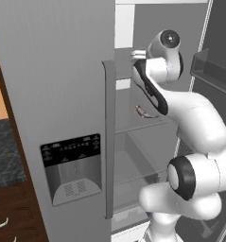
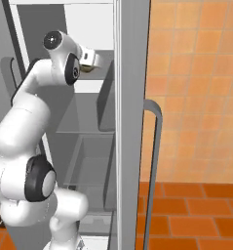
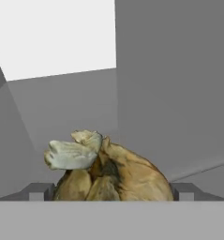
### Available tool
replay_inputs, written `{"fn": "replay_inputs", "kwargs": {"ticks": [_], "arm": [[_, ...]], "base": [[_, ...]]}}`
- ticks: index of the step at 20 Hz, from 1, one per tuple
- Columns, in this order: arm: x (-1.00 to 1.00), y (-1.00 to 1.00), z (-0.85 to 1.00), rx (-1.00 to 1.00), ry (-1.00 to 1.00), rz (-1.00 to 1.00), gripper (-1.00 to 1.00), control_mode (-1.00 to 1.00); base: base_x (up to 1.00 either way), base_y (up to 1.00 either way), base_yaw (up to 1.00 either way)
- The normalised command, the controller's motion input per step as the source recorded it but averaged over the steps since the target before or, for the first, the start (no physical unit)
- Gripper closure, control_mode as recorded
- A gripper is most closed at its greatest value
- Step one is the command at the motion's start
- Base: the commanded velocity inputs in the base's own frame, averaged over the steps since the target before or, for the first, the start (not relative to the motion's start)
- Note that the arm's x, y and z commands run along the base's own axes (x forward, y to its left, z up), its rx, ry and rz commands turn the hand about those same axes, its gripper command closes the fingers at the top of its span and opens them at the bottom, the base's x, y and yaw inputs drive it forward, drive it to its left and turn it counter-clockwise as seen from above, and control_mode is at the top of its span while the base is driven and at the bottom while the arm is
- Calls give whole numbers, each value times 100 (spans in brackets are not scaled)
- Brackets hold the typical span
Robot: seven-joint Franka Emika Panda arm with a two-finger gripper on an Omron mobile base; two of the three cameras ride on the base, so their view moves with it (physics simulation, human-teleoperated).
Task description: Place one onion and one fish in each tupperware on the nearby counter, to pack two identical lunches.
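No readable text anywhere. The dispenser panel on the fridge door carries rows of small white marks, probably button labels, but too blurred to make out a single letter or number. No brand, label or sign visible on anything else in the base views or the hand view.
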Motion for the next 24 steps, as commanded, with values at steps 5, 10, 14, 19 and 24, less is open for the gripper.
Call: {"fn": "replay_inputs", "kwargs": {"ticks": [5,10,14,19,24], "arm": [[-100,0,-33,0,-11,0,100,-100],[-100,1,-50,0,-16,0,100,-100],[-100,5,-49,0,-18,0,100,-100],[-20,1,-10,0,-3,0,100,100],[0,0,0,0,0,0,100,100]], "base": [[0,0,0],[0,0,0],[0,0,0],[-80,28,2],[-90,90,8]]}}
